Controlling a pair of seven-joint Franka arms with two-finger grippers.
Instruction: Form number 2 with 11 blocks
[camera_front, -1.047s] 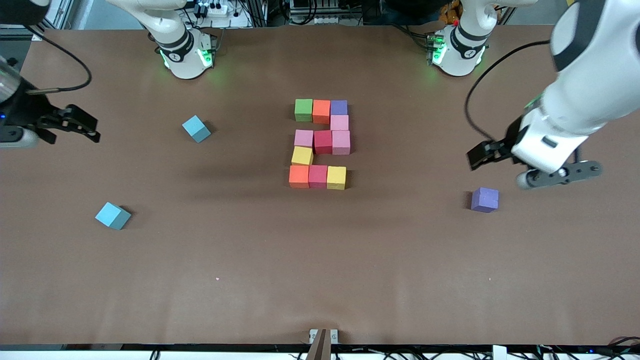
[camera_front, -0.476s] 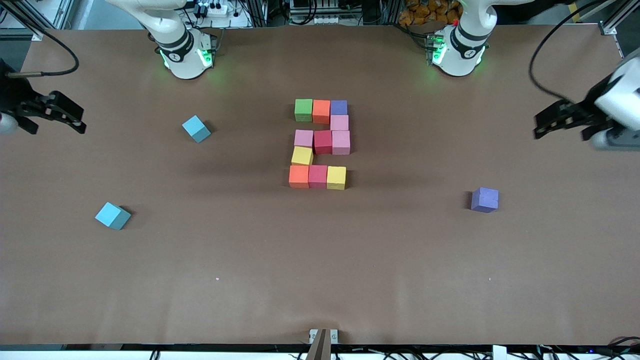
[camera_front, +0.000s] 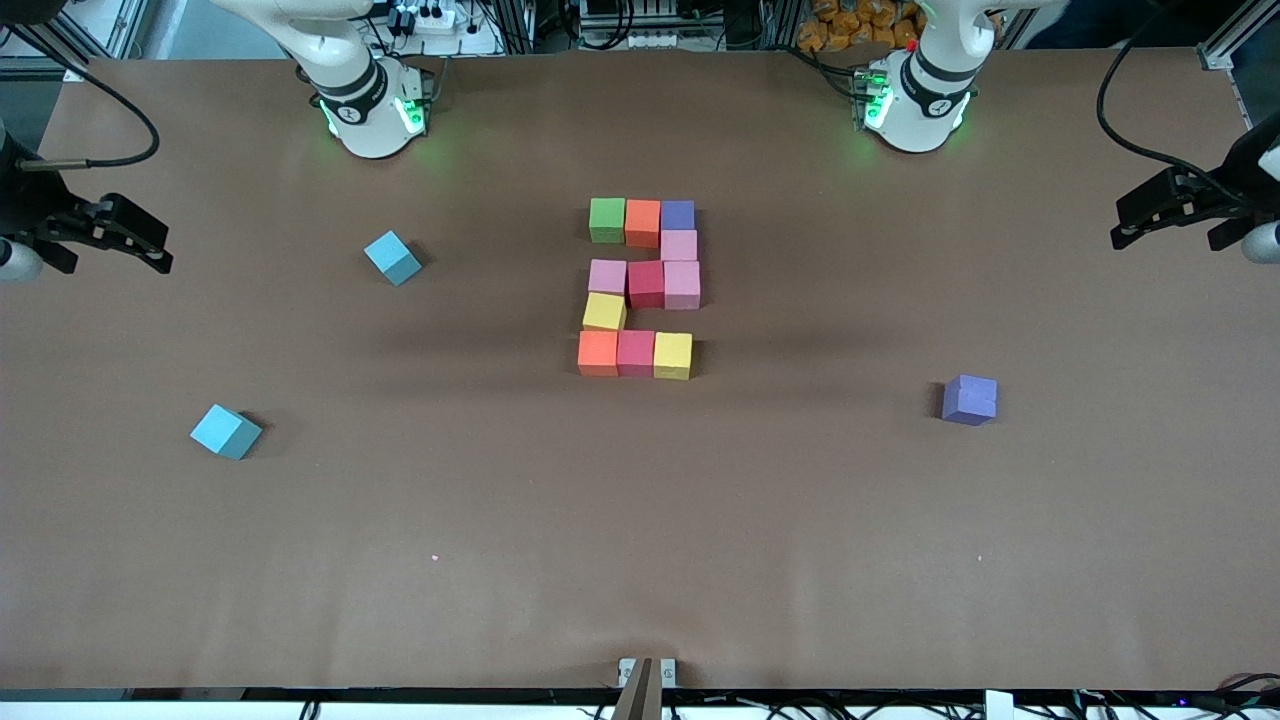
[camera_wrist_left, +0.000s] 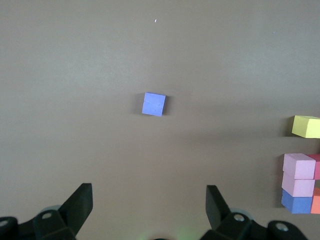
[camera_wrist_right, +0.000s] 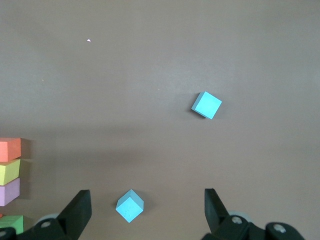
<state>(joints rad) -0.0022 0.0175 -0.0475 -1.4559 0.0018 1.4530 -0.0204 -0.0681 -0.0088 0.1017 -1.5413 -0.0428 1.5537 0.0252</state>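
Several blocks sit packed together mid-table in the shape of a 2. Its row nearest the bases is green (camera_front: 606, 219), orange (camera_front: 642, 222) and purple (camera_front: 677, 215). Pink (camera_front: 678, 245), pink (camera_front: 607, 276), red (camera_front: 646, 284), pink (camera_front: 682, 284) and yellow (camera_front: 604, 312) follow. Orange (camera_front: 597, 353), red (camera_front: 635, 352) and yellow (camera_front: 673, 355) close it. My left gripper (camera_front: 1125, 225) (camera_wrist_left: 147, 200) hangs open and empty over the left arm's end of the table. My right gripper (camera_front: 150, 245) (camera_wrist_right: 145, 200) hangs open and empty over the right arm's end.
A loose purple cube (camera_front: 968, 400) (camera_wrist_left: 154, 104) lies alone toward the left arm's end. Two light-blue cubes (camera_front: 392, 257) (camera_front: 225, 431) lie toward the right arm's end, and the right wrist view shows both (camera_wrist_right: 129, 205) (camera_wrist_right: 206, 105).
The left arm has swung away from beside the loose purple cube, out to its end of the table. The right gripper has drifted slightly outward. No block has moved.
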